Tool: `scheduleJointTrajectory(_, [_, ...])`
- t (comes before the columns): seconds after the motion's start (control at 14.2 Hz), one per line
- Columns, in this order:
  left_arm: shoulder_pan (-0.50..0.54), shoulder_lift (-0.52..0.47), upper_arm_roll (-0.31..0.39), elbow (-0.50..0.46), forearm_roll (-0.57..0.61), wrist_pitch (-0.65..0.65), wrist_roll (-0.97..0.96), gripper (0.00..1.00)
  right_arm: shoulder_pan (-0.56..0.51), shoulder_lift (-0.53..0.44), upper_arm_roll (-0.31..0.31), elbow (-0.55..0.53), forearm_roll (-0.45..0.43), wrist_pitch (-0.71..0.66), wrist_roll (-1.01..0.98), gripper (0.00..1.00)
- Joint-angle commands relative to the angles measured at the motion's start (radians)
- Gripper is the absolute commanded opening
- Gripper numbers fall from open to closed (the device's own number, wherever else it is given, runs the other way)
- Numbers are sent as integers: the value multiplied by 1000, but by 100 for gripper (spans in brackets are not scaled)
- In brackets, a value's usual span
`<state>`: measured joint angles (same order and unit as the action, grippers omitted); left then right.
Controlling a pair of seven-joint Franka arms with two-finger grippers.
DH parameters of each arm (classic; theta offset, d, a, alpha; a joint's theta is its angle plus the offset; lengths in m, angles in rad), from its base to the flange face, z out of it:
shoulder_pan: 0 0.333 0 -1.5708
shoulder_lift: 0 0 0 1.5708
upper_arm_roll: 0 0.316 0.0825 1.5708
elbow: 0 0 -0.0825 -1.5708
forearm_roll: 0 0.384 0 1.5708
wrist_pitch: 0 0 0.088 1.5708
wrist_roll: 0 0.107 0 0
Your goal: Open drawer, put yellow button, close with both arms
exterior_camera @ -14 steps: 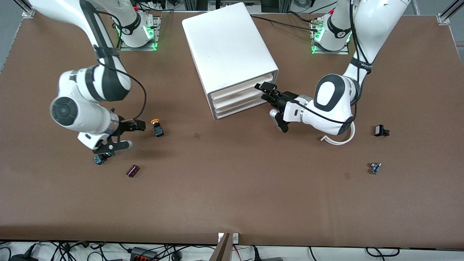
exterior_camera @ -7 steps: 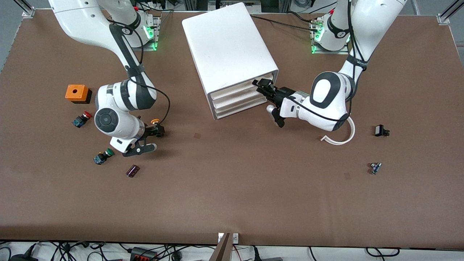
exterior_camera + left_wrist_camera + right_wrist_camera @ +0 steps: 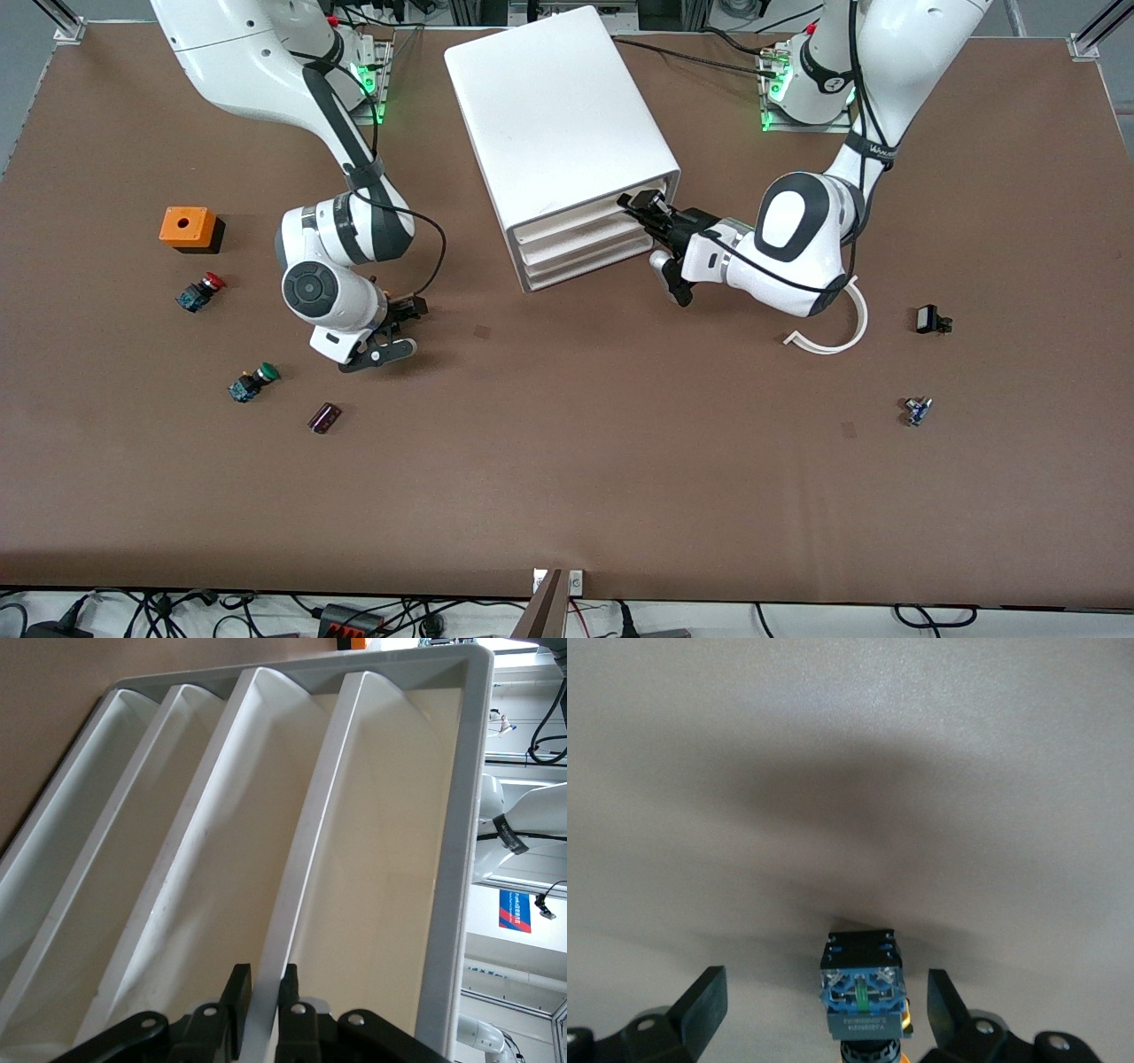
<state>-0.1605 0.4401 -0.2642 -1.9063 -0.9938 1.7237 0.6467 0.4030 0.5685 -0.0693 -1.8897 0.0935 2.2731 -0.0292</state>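
Two pincers, two grips to get right

Left pincer [image 3: 644,213] is clamped on the front lip of the drawer [image 3: 372,815], topmost in the cabinet [image 3: 558,115]; pull straight out along the slides. Right pincer [image 3: 828,1005] hangs spread wide around the yellow button [image 3: 862,979], which lies on the counter [image 3: 620,461] toward the right arm's end; it should centre before closing.

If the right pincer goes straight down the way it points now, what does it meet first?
Probably the yellow button, which sits between the open fingers of the right pincer; past it, only the table.
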Motion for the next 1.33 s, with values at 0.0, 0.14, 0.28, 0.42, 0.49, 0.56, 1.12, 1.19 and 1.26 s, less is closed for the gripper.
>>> scheduleJointTrajectory(0.0, [4, -23, -3, -24, -14, 31, -12, 2, 5, -1, -6, -19, 0, 28, -3, 100])
scheduleJointTrajectory(0.14, [10, -5, 6, 28, -2, 30, -21, 2, 0, -1, -7, -26, 0, 28, -3, 100])
scheduleJointTrajectory(0.28, [15, 32, 23, 111, 55, 30, -24, 2, -1, -1, -9, -37, 0, 26, -1, 100])
scheduleJointTrajectory(0.42, [21, 86, 43, 212, 133, 28, -25, 2, -4, -1, -9, -37, 0, 25, 0, 94])
scheduleJointTrajectory(0.49, [30, 112, 43, 246, 148, 28, -25, 2, -6, -1, -9, -37, 0, 25, 0, 85])
scheduleJointTrajectory(0.56, [39, 143, 46, 286, 153, 30, -25, 2, -7, -1, -9, -37, 0, 23, 3, 65])
scheduleJointTrajectory(1.12, [65, 221, 77, 415, 179, 27, -12, 99, -24, -78, -20, 61, 14, -50, 9, 0])
scheduleJointTrajectory(1.19, [78, 217, 76, 415, 182, 27, -13, 100, -35, -84, -20, 117, 14, -100, 38, 0])
scheduleJointTrajectory(1.26, [82, 209, 77, 415, 182, 20, -24, 100, -36, -85, -20, 179, 14, -162, 72, 0])
